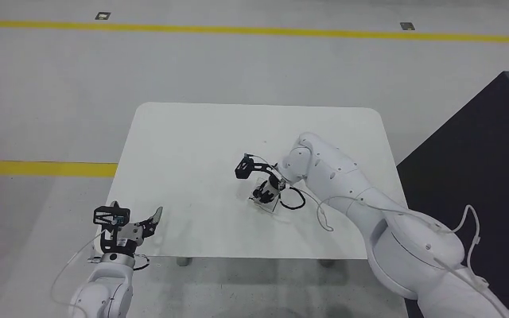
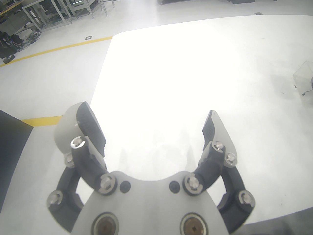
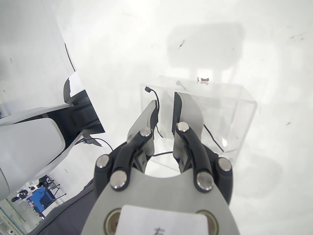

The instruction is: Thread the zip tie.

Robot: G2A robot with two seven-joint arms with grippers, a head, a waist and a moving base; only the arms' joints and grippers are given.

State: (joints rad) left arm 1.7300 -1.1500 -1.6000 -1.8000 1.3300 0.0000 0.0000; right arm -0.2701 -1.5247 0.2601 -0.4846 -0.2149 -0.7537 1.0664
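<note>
A thin black zip tie [image 3: 156, 100] stands in a clear plastic box [image 3: 240, 113] near the middle of the white table [image 1: 199, 143]. Its small square head [image 3: 147, 89] points up beside one finger. My right gripper [image 3: 165, 99] reaches down into the box, open by a narrow gap, and the tie runs along the inner side of one finger [image 3: 149, 116]. From above, the right gripper [image 1: 263, 193] sits over the box [image 1: 273, 204]. My left gripper [image 2: 146, 110] hangs wide open and empty above the table's near left corner, also seen from above [image 1: 147, 222].
A black strand [image 3: 212, 138] slants across the box's other side. The box [image 2: 304, 74] lies far off from the left gripper. A dark panel [image 1: 477, 151] stands beyond the table's right side. Wide bare tabletop separates the two arms.
</note>
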